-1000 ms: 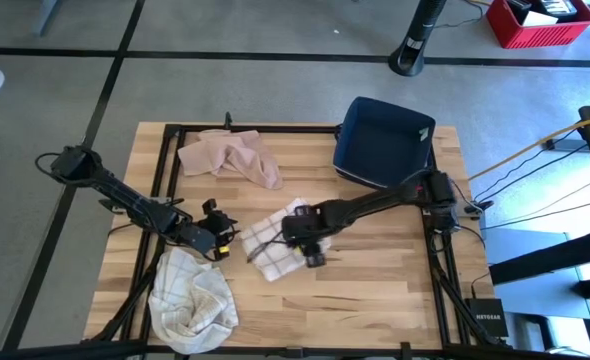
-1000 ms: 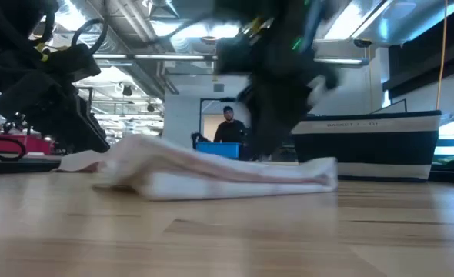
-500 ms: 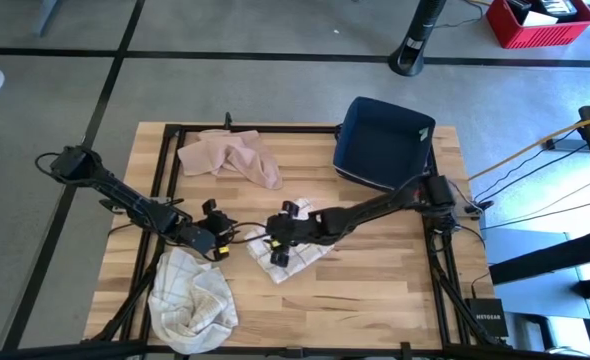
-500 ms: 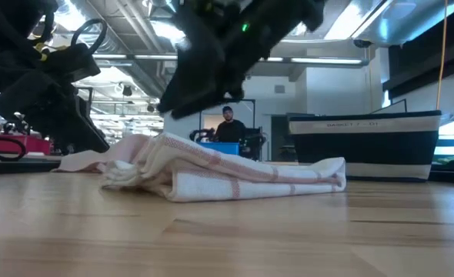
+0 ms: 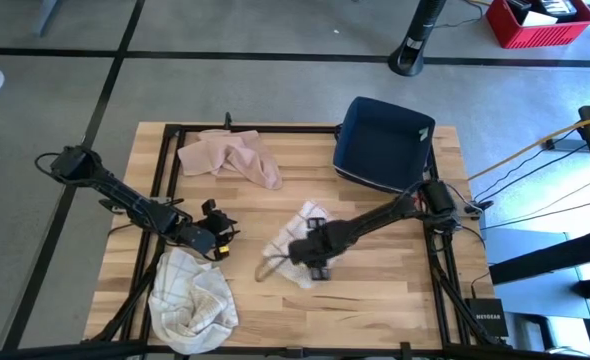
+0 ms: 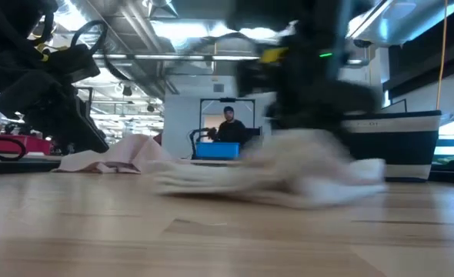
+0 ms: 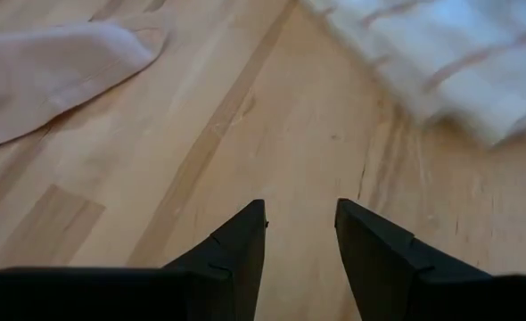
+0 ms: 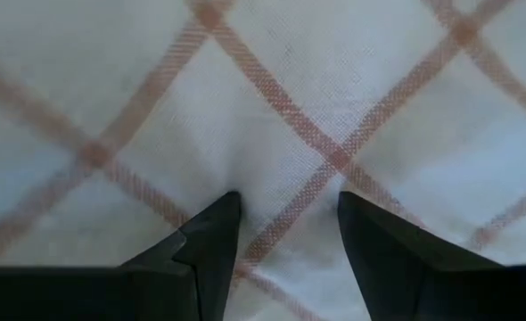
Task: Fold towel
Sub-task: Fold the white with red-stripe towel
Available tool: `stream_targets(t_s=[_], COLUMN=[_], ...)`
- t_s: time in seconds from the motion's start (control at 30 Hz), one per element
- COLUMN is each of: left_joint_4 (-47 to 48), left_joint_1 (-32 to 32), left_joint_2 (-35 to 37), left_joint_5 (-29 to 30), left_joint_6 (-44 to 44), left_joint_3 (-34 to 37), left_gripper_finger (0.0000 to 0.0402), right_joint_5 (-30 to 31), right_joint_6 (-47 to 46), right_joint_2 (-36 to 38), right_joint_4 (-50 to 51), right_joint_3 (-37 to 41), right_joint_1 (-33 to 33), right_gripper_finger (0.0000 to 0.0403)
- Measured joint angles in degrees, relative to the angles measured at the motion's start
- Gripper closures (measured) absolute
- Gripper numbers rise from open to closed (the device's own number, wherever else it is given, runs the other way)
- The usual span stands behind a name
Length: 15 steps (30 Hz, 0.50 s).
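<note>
Towel (image 5: 297,240) lies crumpled on wooden table (image 5: 375,290), basket (image 5: 383,143) behind.

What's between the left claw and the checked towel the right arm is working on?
Only bare wood. The left wrist view shows the left claw open over the table, with the checked towel lying apart beyond it.

Our left arm reaches in from the left edge of the surface (image 5: 375,290), its links running low and diagonally toward the middle, and its left claw (image 5: 218,232) waits there just above the wood. In the left wrist view its two dark fingers (image 7: 236,245) stand apart with bare wood between them. Our right arm stretches from its base at the right side across to the centre, where the right claw (image 5: 315,258) points down. Its fingers (image 8: 214,245) are parted and press onto checked cloth; from the low view, blurred as it is, we cannot tell whether they pinch anything.
</note>
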<state>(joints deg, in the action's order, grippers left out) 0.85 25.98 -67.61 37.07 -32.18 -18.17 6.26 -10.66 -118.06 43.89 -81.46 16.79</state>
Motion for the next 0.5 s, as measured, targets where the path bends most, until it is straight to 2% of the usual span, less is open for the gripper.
stream_targets(t_s=[0.13, 0.27, 0.37, 0.5], left_joint_4=[0.1, 0.0, -0.1, -0.1], left_joint_1=[0.0, 0.0, 0.0, 0.0], left_joint_2=[0.0, 0.0, 0.0, 0.0], left_joint_5=[0.0, 0.0, 0.0, 0.0], left_joint_6=[-0.4, -0.4, -0.2, -0.2], left_joint_3=[0.0, 0.0, 0.0, 0.0], left_gripper_finger=[0.0270, 0.0270, 0.0270, 0.0270], right_joint_5=[-0.9, -0.7, 3.2, 10.0], right_joint_6=[0.6, 0.2, -3.6, -8.6], right_joint_2=[2.1, 6.3, 8.9, 12.6], right_joint_4=[12.0, 17.5, 15.8, 5.8], right_joint_3=[0.3, 0.2, 0.3, 1.9], right_joint_1=[3.2, 5.2, 5.4, 5.6], right_gripper_finger=[0.0206, 0.0206, 0.0206, 0.0206])
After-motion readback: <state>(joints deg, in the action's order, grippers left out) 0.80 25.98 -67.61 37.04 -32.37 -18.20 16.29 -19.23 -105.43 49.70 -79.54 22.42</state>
